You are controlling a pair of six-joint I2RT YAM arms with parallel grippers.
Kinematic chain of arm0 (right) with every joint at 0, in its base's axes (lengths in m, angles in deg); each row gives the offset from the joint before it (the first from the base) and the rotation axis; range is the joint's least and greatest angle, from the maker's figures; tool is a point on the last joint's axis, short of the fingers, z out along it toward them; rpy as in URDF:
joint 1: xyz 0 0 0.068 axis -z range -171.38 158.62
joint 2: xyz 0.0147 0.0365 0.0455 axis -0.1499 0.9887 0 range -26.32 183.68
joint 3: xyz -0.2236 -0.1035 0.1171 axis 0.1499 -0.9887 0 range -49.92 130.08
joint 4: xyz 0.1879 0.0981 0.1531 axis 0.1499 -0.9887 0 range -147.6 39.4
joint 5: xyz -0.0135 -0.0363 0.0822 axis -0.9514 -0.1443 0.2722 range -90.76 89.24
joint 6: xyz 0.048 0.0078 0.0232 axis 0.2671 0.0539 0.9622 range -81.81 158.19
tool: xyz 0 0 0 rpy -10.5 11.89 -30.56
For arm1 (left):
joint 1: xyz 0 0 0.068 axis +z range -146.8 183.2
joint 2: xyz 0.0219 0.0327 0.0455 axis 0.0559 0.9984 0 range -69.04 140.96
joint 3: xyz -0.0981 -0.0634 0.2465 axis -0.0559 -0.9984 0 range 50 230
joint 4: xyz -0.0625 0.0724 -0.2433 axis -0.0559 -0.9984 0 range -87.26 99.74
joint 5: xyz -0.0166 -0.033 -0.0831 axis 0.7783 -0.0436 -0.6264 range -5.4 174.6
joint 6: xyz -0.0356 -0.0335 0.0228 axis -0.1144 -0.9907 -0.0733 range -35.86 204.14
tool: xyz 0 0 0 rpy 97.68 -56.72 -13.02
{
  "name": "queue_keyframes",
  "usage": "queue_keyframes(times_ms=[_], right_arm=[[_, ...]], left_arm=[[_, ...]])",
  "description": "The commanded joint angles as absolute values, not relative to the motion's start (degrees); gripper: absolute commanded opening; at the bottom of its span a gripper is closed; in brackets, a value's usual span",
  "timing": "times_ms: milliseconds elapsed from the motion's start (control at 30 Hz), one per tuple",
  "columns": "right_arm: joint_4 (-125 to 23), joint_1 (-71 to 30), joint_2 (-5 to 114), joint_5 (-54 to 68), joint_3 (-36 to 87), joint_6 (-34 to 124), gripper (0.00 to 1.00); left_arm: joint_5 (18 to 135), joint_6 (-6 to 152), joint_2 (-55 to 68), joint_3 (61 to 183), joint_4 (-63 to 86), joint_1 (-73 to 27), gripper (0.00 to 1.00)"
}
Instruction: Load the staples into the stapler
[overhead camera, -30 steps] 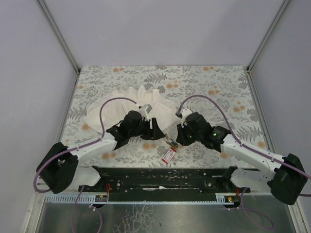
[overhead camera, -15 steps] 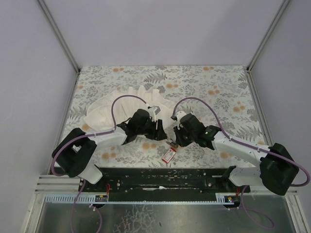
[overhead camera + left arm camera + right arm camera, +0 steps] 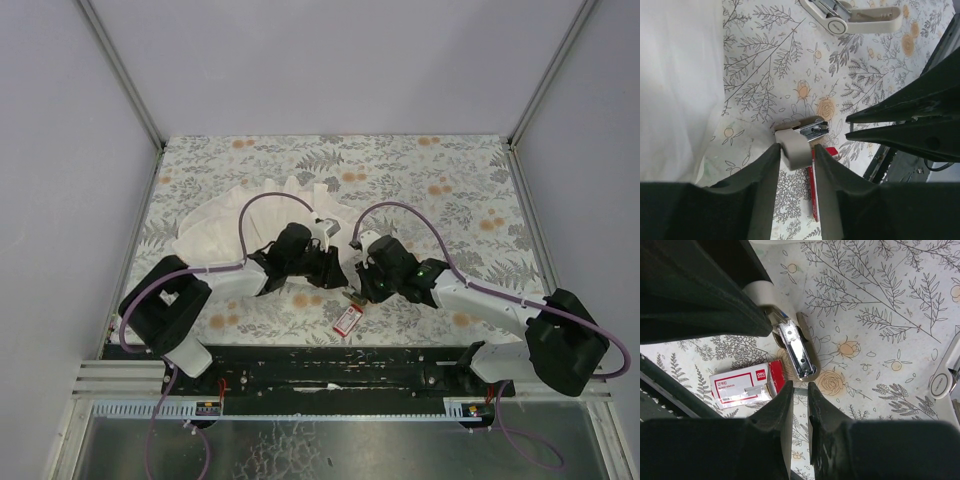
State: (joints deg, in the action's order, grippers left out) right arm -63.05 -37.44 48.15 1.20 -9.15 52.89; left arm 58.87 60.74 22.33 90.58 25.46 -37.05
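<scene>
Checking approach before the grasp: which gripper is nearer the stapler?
Left. The left gripper has a finger on each side of the stapler's pale end. The right gripper, shut, points at its metal end from just short of it, beside the red box.

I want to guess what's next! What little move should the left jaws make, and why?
Probably close the left jaws fully onto the stapler. They stand either side of its rounded end with a gap showing, and its metal channel looks open near the red box, so it likely needs steadying for loading.
</scene>
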Motion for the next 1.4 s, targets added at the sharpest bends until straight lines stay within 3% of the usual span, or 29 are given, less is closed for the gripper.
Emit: queue_keyframes(times_ms=[0,100,400,1367], right_arm=[[-61.26,-37.30,49.14,-0.86,-9.13,50.71,0.17],[-62.33,-37.34,48.56,-1.28,-8.90,50.00,0.17],[-63.52,-38.05,47.39,-1.67,-9.68,49.50,0.17],[-59.77,-41.40,51.42,-1.79,-10.72,51.58,0.17]], left_arm=[[55.63,65.76,23.70,92.95,28.80,-37.45,0.27],[54.79,68.11,23.90,93.31,28.08,-37.54,0.18],[50.53,76.16,27.42,97.67,20.02,-37.72,0.11],[48.05,74.21,29.67,98.35,22.67,-37.67,0.11]])
